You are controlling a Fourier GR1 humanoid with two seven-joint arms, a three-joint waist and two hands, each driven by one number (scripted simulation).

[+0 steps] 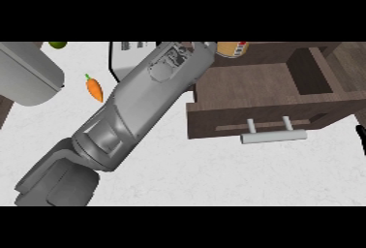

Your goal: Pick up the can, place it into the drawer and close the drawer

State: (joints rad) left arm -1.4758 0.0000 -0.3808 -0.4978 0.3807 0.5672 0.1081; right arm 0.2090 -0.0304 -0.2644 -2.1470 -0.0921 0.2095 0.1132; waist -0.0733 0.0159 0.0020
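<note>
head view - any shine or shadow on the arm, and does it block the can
Head view: the left forearm shows soft pale highlights along its grey shell and darker shading at the lower joint; the picture's edge, not the arm, cuts off most of the can, only an orange-tan part showing at the top edge above the open drawer. A sliver of the right hand shows at the right edge.

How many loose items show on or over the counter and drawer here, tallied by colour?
Orange: 1, the carrot lying on the counter.
Green: 1, a round item at the top edge, partly cut off.
Yellow-orange: 1, the can above the open drawer, mostly cut off by the top edge.
Total: 3
</note>
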